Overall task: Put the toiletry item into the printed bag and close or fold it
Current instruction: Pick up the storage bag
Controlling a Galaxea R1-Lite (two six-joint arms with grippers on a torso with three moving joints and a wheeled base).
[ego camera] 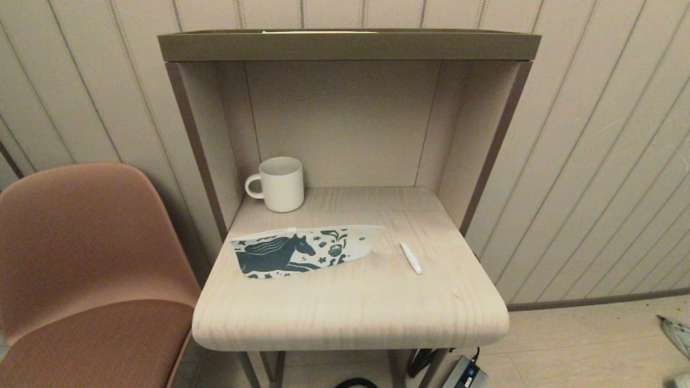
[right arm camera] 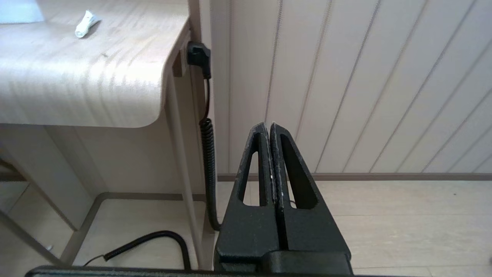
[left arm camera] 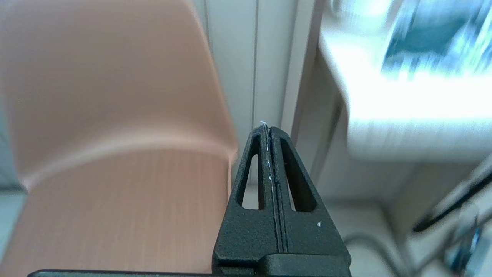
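The printed bag, a flat white pouch with a dark teal horse, lies on the wooden desk left of the middle. The toiletry item, a slim white stick, lies on the desk to the bag's right, apart from it; it also shows in the right wrist view as the toiletry item. Neither arm shows in the head view. My left gripper is shut and empty, low beside the chair and left of the desk. My right gripper is shut and empty, below desk level to the desk's right.
A white ribbed mug stands at the back left of the desk, inside the shelf alcove. A brown chair stands left of the desk. Black cables hang by the desk's right leg; a power adapter lies on the floor.
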